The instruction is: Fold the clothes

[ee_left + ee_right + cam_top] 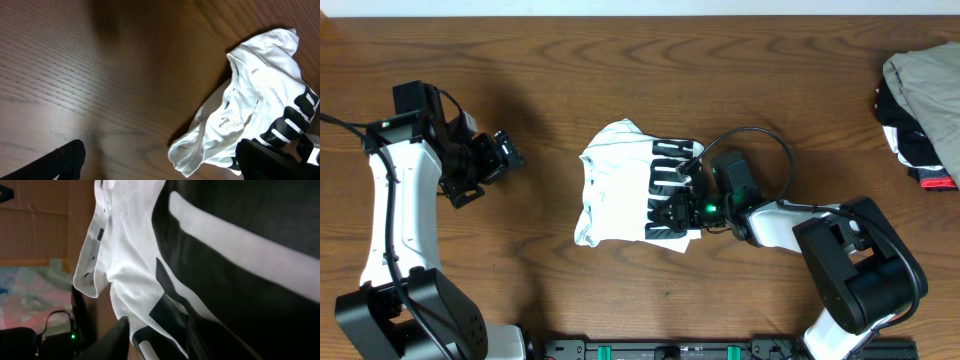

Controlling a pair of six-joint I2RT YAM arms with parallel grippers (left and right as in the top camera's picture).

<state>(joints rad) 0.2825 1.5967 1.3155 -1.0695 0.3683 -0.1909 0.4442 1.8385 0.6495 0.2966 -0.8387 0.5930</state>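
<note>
T-shirt [615,190]: any fold made yet?
- Yes. It lies folded in a rough rectangle mid-worktop [770,60], flattened. By my reading, spreading and the main folds are done.
- Hands?
- Right hand [678,200] sits at the shirt's near-right edge, on the black lettering [665,180]; cannot tell whether cloth is pinched. Left hand [488,165] is spread wide, empty, well apart to the left.
- Material?
- Thin white knit, wrinkly, with a ribbed collar [107,215] and bold print. Wood-grain top. Far right corner: heap of garments [925,100], beige-grey, black, red.
</note>
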